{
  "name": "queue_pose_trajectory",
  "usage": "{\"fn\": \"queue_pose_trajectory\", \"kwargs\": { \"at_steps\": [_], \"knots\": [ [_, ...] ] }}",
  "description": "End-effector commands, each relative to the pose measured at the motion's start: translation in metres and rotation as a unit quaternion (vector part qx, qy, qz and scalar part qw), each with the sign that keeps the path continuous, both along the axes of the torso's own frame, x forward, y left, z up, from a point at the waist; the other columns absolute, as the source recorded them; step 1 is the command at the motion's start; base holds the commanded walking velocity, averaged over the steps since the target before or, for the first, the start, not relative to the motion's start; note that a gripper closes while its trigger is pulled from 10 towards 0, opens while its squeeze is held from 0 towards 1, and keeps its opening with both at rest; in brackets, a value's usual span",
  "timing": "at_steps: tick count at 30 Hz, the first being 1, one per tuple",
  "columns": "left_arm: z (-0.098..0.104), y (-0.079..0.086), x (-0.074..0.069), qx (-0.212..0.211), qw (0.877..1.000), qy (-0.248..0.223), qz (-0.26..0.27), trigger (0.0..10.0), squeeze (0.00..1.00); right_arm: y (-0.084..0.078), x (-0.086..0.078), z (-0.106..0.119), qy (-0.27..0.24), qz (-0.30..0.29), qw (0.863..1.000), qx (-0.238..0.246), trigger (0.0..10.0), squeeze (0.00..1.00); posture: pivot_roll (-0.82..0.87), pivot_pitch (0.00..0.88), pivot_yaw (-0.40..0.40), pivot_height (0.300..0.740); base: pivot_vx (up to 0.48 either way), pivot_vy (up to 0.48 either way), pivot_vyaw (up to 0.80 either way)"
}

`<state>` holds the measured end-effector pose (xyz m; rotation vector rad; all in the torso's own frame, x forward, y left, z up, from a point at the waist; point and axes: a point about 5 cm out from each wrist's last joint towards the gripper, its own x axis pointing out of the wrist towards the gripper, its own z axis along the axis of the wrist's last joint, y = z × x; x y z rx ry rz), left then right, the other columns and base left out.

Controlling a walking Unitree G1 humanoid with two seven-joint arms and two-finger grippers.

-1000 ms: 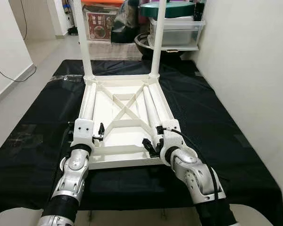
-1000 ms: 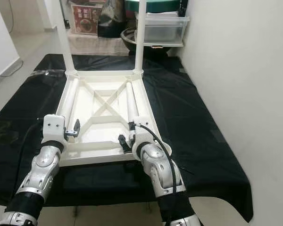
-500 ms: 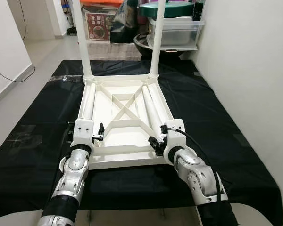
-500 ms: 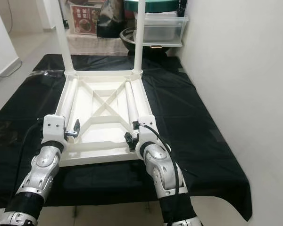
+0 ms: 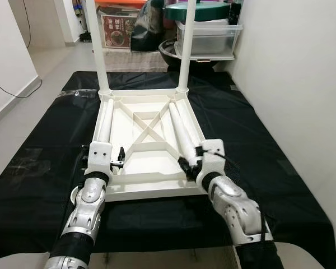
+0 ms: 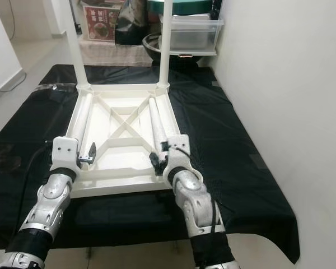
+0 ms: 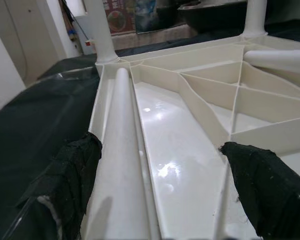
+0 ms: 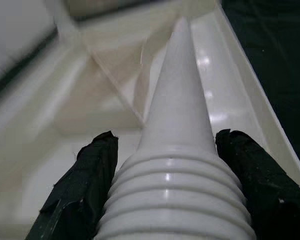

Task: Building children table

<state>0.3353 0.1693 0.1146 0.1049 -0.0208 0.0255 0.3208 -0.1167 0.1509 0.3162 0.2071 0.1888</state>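
An upturned white plastic children's table (image 5: 145, 140) is seen on the black cloth-covered bench (image 5: 257, 145), two legs already standing at its far corners. The right gripper (image 8: 165, 185) is closed around the threaded end of a loose white tapered leg (image 5: 182, 131), whose long axis runs along the tray's right edge. The left gripper (image 7: 160, 190) is held wide over another white leg (image 7: 125, 150) lying along the left edge.
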Motion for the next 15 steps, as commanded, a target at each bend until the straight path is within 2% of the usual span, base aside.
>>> {"fn": "queue_pose_trajectory", "kwargs": {
  "at_steps": [1, 4, 6, 7, 8, 9, 11, 12, 13, 15],
  "knots": [
    [0.002, -0.003, 0.001, -0.017, 1.000, 0.002, -0.005, 10.0, 0.00, -0.018, 0.005, 0.024, -0.053, -0.042, 0.996, 0.050, 0.0, 0.00, 0.05, 0.000, -0.065, 0.740, 0.000, 0.000, 0.00],
    [0.003, -0.005, 0.001, -0.031, 0.999, -0.002, -0.011, 10.0, 0.00, -0.026, 0.006, 0.033, -0.079, -0.057, 0.992, 0.083, 0.0, 0.00, 0.05, 0.000, -0.063, 0.740, 0.000, 0.000, 0.00],
    [0.010, -0.008, 0.002, -0.093, 0.995, -0.009, -0.030, 10.0, 0.00, -0.033, 0.004, 0.046, -0.124, -0.046, 0.984, 0.121, 0.0, 0.00, 0.06, 0.000, -0.060, 0.740, 0.000, 0.000, 0.00],
    [0.010, -0.008, 0.002, -0.093, 0.995, -0.009, -0.030, 10.0, 0.00, -0.033, 0.004, 0.046, -0.124, -0.046, 0.984, 0.121, 0.0, 0.00, 0.06, 0.000, -0.060, 0.740, 0.000, 0.000, 0.00],
    [0.015, -0.008, 0.003, -0.125, 0.991, -0.016, -0.039, 10.0, 0.00, -0.035, 0.003, 0.050, -0.140, -0.039, 0.981, 0.130, 0.0, 0.00, 0.06, 0.000, -0.058, 0.740, 0.000, 0.000, 0.00],
    [0.015, -0.008, 0.003, -0.125, 0.991, -0.016, -0.039, 10.0, 0.00, -0.035, 0.003, 0.050, -0.140, -0.039, 0.981, 0.130, 0.0, 0.00, 0.06, 0.000, -0.058, 0.740, 0.000, 0.000, 0.00],
    [0.025, -0.009, 0.006, -0.189, 0.980, -0.026, -0.053, 10.0, 0.00, -0.035, 0.000, 0.054, -0.159, -0.026, 0.975, 0.150, 0.0, 0.00, 0.06, 0.000, -0.056, 0.740, 0.000, 0.000, 0.00],
    [0.025, -0.009, 0.006, -0.189, 0.980, -0.026, -0.053, 10.0, 0.00, -0.035, 0.000, 0.054, -0.159, -0.026, 0.975, 0.150, 0.0, 0.00, 0.06, 0.000, -0.056, 0.740, 0.000, 0.000, 0.00],
    [0.030, -0.009, 0.008, -0.221, 0.973, -0.032, -0.062, 10.0, 0.00, -0.034, -0.002, 0.055, -0.165, -0.020, 0.973, 0.160, 0.0, 0.00, 0.06, 0.000, -0.053, 0.740, 0.000, 0.000, 0.00],
    [0.035, -0.010, 0.009, -0.255, 0.964, -0.039, -0.072, 10.0, 0.00, -0.033, -0.003, 0.057, -0.170, -0.014, 0.970, 0.172, 0.0, 0.00, 0.05, 0.000, -0.050, 0.740, 0.000, 0.000, 0.00]
  ]
}}
